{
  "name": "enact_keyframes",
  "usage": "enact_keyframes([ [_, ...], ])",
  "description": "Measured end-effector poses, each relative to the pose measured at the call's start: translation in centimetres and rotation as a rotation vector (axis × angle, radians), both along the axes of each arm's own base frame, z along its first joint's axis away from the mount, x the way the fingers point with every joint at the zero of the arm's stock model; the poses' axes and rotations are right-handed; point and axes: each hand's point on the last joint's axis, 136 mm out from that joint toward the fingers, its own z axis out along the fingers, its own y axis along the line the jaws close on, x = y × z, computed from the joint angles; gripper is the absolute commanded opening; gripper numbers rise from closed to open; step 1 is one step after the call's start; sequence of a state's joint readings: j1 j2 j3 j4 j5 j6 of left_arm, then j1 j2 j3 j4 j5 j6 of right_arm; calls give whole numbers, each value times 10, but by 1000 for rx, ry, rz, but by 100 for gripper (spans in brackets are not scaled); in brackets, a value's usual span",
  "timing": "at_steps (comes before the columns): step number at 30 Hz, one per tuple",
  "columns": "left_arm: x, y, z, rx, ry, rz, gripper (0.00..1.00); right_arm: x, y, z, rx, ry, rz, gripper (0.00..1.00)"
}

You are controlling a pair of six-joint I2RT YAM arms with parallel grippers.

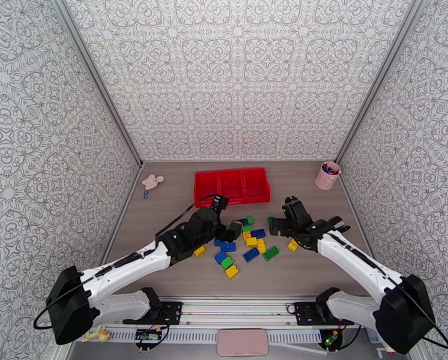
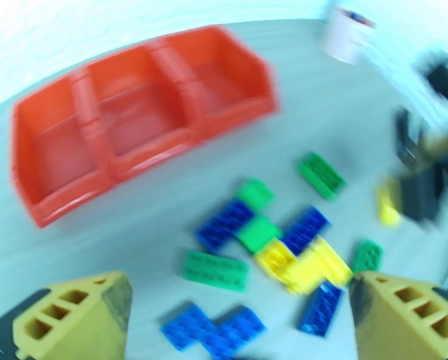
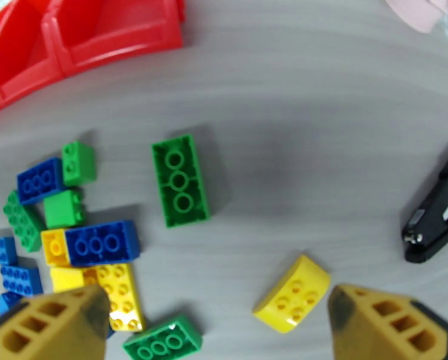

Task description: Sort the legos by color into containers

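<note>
Your red tray (image 1: 231, 186) sits with all three compartments empty, so no sorting is done yet. On the near side of the tray, your left gripper (image 2: 239, 316) and right gripper (image 3: 218, 325) hang over the pile with jaws spread and nothing held, seemingly poised to pick. The legos (image 1: 248, 241) lie loose just short of the tray, a curved yellow brick (image 3: 292, 293) closest to your right gripper.
</note>
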State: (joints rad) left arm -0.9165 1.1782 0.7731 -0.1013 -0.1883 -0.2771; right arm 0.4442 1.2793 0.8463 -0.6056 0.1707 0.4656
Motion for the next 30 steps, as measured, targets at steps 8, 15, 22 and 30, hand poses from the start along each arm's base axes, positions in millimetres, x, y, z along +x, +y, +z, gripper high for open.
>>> enact_keyframes([
  [8,-19,-29,5,2,-157,-149,100,38,16,-37,-33,157,38,100],
  [15,-15,-42,-1,-2,-223,-204,100,39,26,-66,-43,269,86,91],
  [22,-18,-49,6,-6,-277,-263,100,40,29,-89,-61,338,107,64],
  [30,-21,-45,-8,14,-262,-273,100,50,33,-88,-63,330,131,41],
])
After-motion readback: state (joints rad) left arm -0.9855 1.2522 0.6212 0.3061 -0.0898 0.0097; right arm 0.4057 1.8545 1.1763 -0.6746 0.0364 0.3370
